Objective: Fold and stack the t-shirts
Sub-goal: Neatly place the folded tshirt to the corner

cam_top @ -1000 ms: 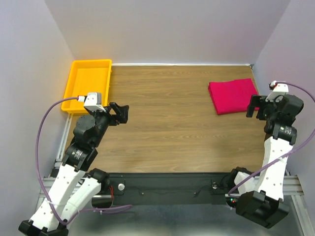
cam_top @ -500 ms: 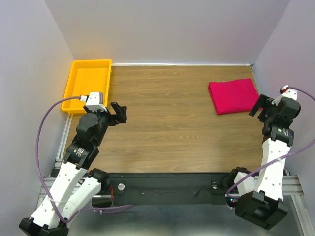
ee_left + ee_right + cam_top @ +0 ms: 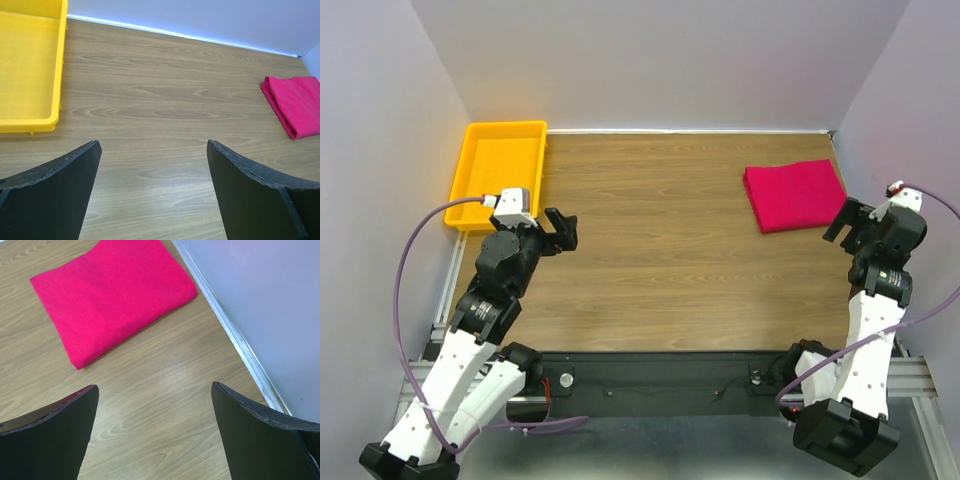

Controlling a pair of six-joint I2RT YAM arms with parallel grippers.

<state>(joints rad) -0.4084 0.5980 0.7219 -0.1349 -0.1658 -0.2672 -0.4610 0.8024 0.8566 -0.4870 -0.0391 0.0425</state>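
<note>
one soft crimson t-shirt (image 3: 794, 196), folded rectangle, smooth woodgrain table (image 3: 670, 250)

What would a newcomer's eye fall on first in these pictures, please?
The folded crimson t-shirt stands out first, lying flat at the far right of the table, close to the wall. Next comes the bright yellow tray at the far left edge. The left tool and the right tool both stand open, holding nothing.

t-shirt (image 3: 794, 196) folded at table's (image 3: 670, 270) far right, tray (image 3: 498, 183) in its far-left corner
</note>
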